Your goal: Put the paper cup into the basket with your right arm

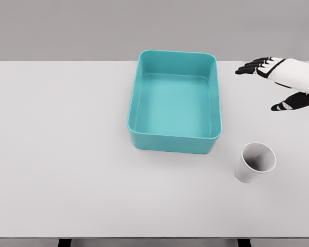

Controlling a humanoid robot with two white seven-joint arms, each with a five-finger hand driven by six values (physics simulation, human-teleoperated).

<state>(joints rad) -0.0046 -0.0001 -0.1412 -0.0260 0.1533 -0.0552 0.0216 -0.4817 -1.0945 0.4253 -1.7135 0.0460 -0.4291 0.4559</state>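
Observation:
A white paper cup (255, 162) stands upright on the white table, to the right of the basket's near corner. The teal rectangular basket (135, 105) sits at the table's middle with nothing inside it. My right hand (278, 85) hovers at the far right, beyond the cup and level with the basket's far end, its black-tipped fingers spread and holding nothing. A clear gap separates the hand from the cup. My left arm does not show.
The white table (56, 154) fills the view, with its front edge near the bottom of the picture. A grey wall lies behind the table's far edge.

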